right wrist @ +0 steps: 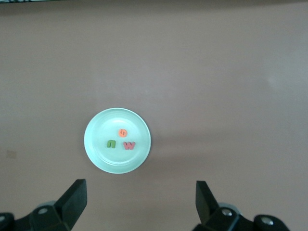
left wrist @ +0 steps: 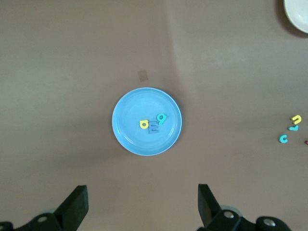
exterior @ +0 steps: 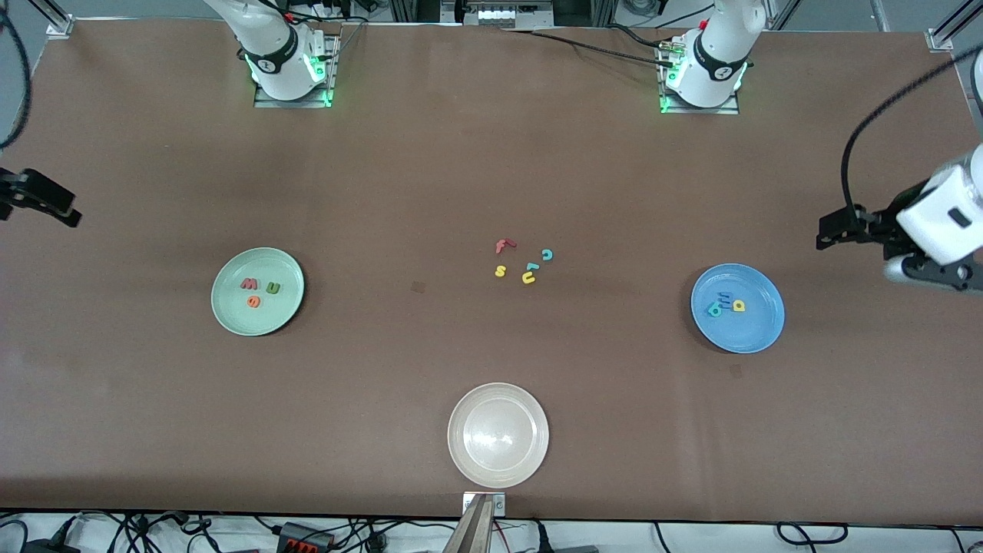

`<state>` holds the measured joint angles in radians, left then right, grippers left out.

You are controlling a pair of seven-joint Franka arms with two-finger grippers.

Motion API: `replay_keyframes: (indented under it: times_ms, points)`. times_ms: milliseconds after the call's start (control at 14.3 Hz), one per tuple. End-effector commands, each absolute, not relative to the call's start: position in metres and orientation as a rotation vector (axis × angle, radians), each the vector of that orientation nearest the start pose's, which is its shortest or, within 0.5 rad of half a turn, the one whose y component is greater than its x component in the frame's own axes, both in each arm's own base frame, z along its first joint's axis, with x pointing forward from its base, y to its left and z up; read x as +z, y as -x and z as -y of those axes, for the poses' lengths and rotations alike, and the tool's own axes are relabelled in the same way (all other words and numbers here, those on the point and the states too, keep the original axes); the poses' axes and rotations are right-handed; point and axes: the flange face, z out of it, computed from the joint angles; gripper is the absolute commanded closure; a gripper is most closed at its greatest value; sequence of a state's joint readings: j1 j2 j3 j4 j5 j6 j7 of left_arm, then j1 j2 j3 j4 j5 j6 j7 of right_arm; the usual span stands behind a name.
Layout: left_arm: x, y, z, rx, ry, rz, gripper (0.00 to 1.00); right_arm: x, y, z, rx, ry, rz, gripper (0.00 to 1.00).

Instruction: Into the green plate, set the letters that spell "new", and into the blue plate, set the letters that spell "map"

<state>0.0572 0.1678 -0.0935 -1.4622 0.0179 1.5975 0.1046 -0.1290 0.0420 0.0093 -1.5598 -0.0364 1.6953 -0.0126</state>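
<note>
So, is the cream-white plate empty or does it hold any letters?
Empty: the cream-white plate shows only its bare inside, with no letters on it.

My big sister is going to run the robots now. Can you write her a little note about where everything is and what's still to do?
Left end effector: open, holding nothing, up over the table near the blue plate.
Right end effector: open, holding nothing, at its own end of the table, with the green plate in its wrist view.
In the green plate: green n, orange e, pinkish-red w.
In the blue plate: blue m, yellow a, teal p.
Done: both words are sorted.
Left: nothing. The spare letters mid-table and the cream plate stay put.
</note>
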Motion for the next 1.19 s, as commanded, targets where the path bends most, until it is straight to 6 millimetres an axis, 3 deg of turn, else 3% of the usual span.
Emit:
replay_keyframes:
  times_ms: [0,140,421,771,1122]
  points:
    - [0.588,-0.55,0.016,-0.07,3.132,-0.216,0.0,0.653,-0.568,0.069,-0.145,3.189,-0.172,0.0]
    - [0.587,-0.545,0.021,-0.077,3.124,-0.206,0.0,0.651,-0.569,0.078,-0.146,3.186,-0.179,0.0]
    - [0.586,-0.552,0.011,-0.062,3.125,-0.182,0.0,0.637,-0.572,0.08,-0.089,3.189,-0.117,0.0]
    - [0.588,-0.556,0.014,-0.072,3.124,-0.189,0.0,0.637,-0.574,0.068,-0.105,3.188,-0.104,0.0]
    - [0.588,-0.557,0.019,-0.074,3.123,-0.206,0.0,0.628,-0.552,0.065,-0.092,3.183,-0.105,0.0]
